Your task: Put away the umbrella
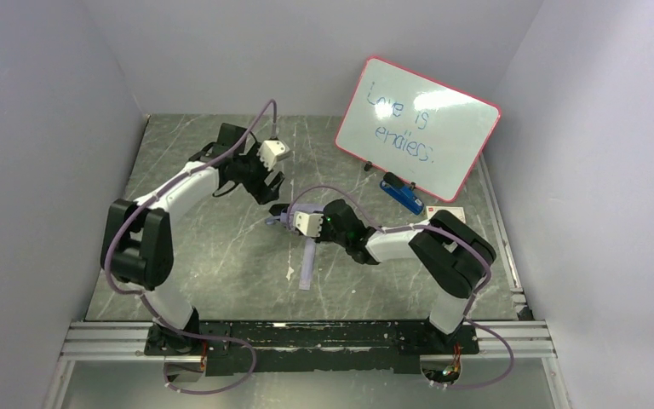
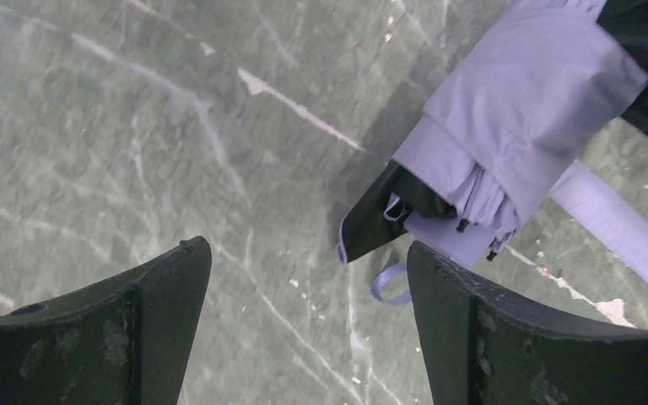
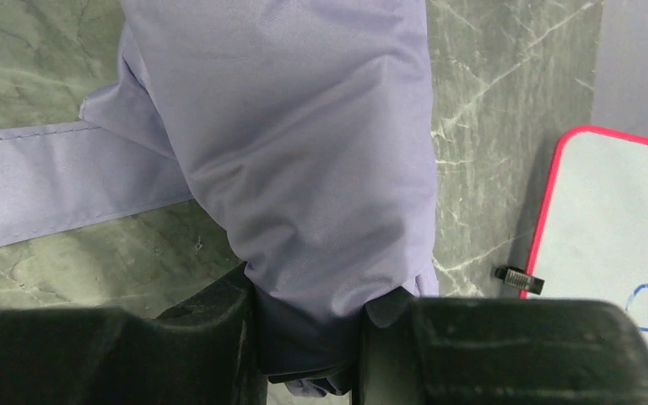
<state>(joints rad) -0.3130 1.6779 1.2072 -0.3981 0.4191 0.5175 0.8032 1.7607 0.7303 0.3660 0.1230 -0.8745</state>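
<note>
left claw [image 2: 304, 253] wide open, empty, poised just beside the umbrella [image 2: 506, 126] at mid-table [image 1: 204, 256]. right claw [image 3: 304, 325] clamped on its folded fabric. best to lower left squarely over the free end, pinch gently, hold right firm.

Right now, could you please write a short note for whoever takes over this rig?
Left tool: open and empty, above the table, beside one end of the umbrella.
Right tool: shut on the umbrella's lavender fabric.
Done: canopy collapsed and gripped.
To do: the folds look loose, so I believe wrapping it and putting it away remain.
</note>
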